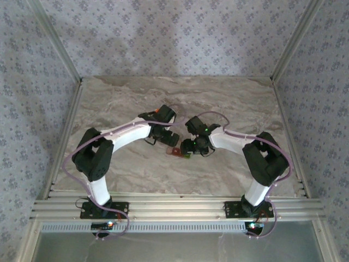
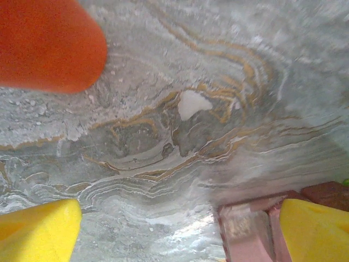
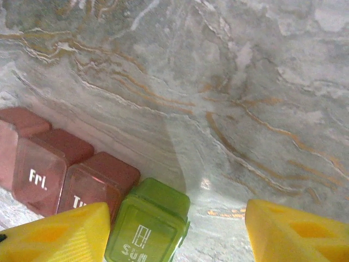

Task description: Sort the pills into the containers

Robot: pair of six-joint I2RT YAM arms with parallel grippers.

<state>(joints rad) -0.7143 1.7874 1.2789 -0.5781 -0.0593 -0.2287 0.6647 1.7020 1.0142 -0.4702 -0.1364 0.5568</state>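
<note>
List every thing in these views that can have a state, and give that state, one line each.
left pincer: open, nothing held.
right pincer: open, gripping nothing; the green end compartment sits beside one finger.
containers: lying flat; the red-brown lids in view are shut.
green end compartment: lid shut.
orange bottle: too blurred to tell whether it is capped or upright.

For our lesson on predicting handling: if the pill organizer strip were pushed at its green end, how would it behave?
The pill organizer strip looks like rigid joined plastic boxes, so it would probably pivot as one piece, not bend. Lying flat on the smooth marble table, it likely slides rather than tips or rolls.
</note>
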